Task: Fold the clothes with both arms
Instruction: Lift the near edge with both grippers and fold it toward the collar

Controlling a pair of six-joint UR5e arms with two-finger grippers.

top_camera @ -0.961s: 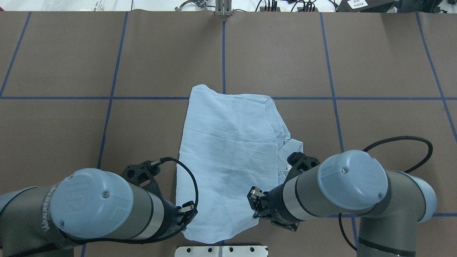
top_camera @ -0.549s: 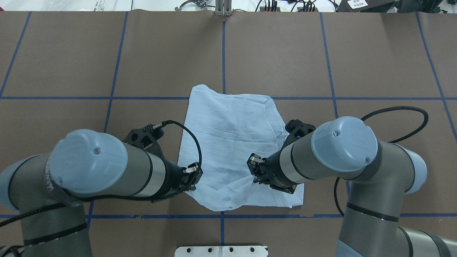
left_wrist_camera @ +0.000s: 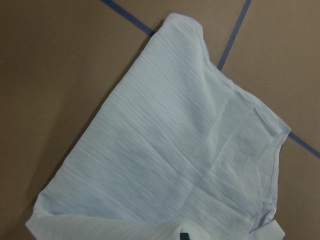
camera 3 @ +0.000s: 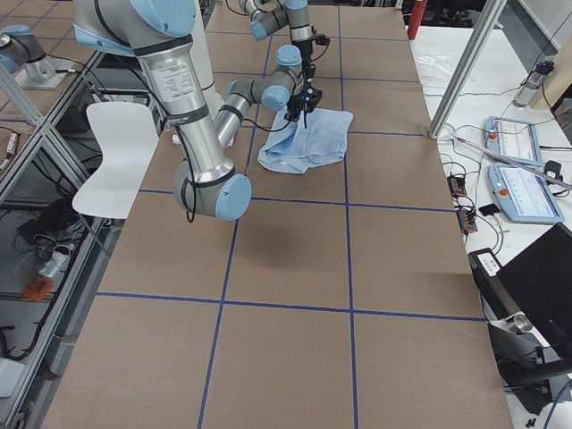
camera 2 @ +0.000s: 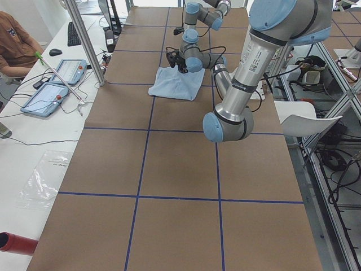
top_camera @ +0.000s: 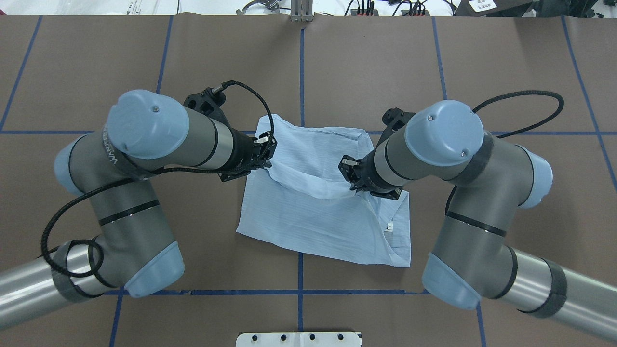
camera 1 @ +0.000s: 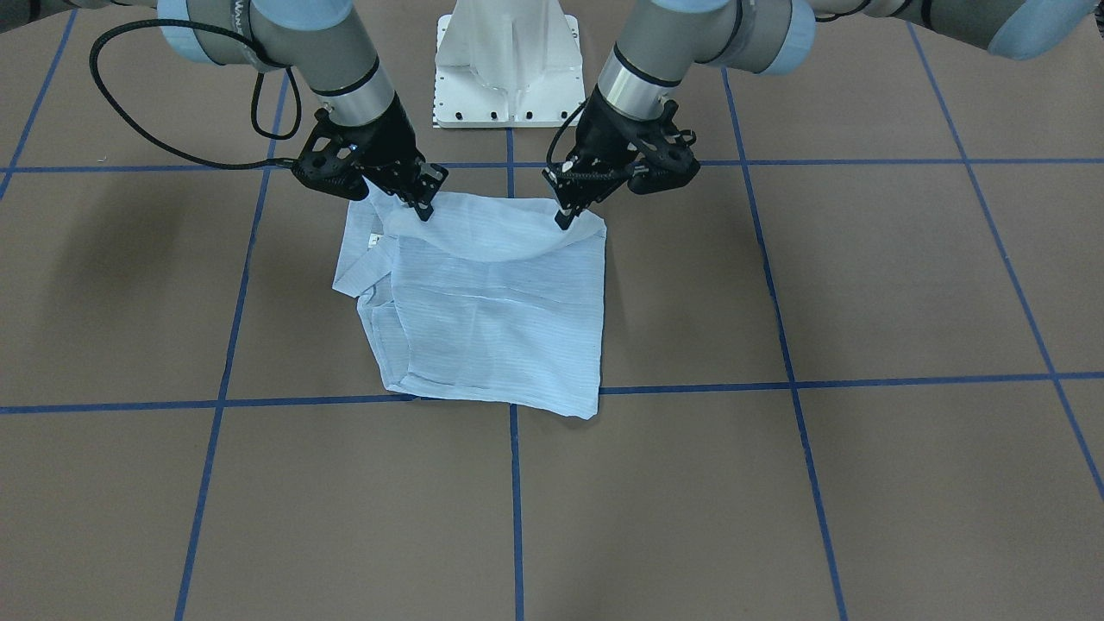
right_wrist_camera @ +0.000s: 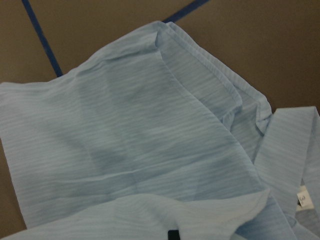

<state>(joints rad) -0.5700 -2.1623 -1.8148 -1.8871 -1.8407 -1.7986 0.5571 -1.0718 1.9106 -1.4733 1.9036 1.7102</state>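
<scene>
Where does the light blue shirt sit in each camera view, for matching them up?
Front-facing: shirt at centre, slightly above the middle.
Overhead: centre of the picture.
Exterior left: small, top centre.
Exterior right: small, top centre.
Left wrist: fills most of the frame.
Right wrist: fills most of the frame.
Shared landmark: the blue tape lines meeting at its edge farthest from the robot.

In the wrist views we get only a dark sliver of the left gripper (left_wrist_camera: 184, 236) and of the right gripper (right_wrist_camera: 173, 235) at the bottom edge, the rest cut off. In the side views the shirt (camera 2: 177, 83) is too small for us to read any grip, and a person (camera 2: 14, 44) is cut by the edge
</scene>
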